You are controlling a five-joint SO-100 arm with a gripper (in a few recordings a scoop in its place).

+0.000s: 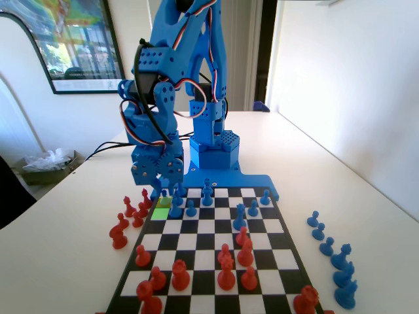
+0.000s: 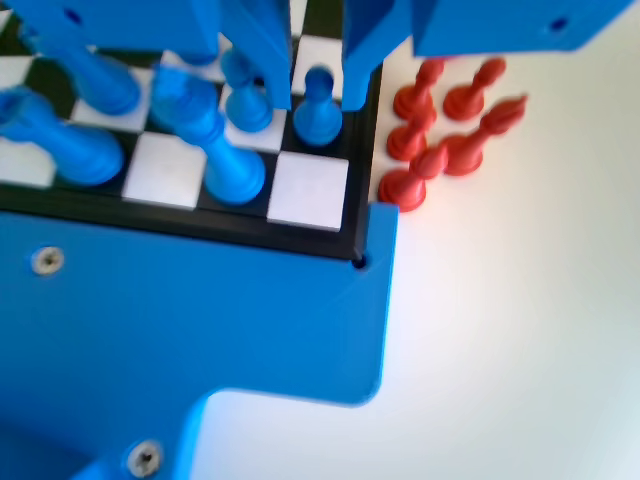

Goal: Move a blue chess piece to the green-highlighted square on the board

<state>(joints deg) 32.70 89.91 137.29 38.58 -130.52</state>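
The table (image 1: 340, 170) carries everything, and the board (image 1: 196, 275) lies along the middle of the fixed view with the blue arm at its far end. Red pieces (image 1: 226, 271) hold the near rows, taller blue pieces (image 1: 239, 216) the far ones. No real containers here, just two heaps of pieces parked off the board: red ones (image 1: 127, 219) left of it and blue ones (image 1: 334, 258) to the right, probably captures.

The end effector (image 2: 318, 50) hangs at the top of the wrist view, low over the board's corner, jaws apart, straddling the blue chess piece (image 2: 320, 105) without touching it as far as the blur lets anyone tell. Looks like it's lined up for a pinch on the pawn's stem.

The green-highlighted square (image 1: 161, 212) sits left of centre in the fixed view, on the board's left edge, bare, just in front of that pawn (image 1: 164, 194). So probably a short hop toward the camera.
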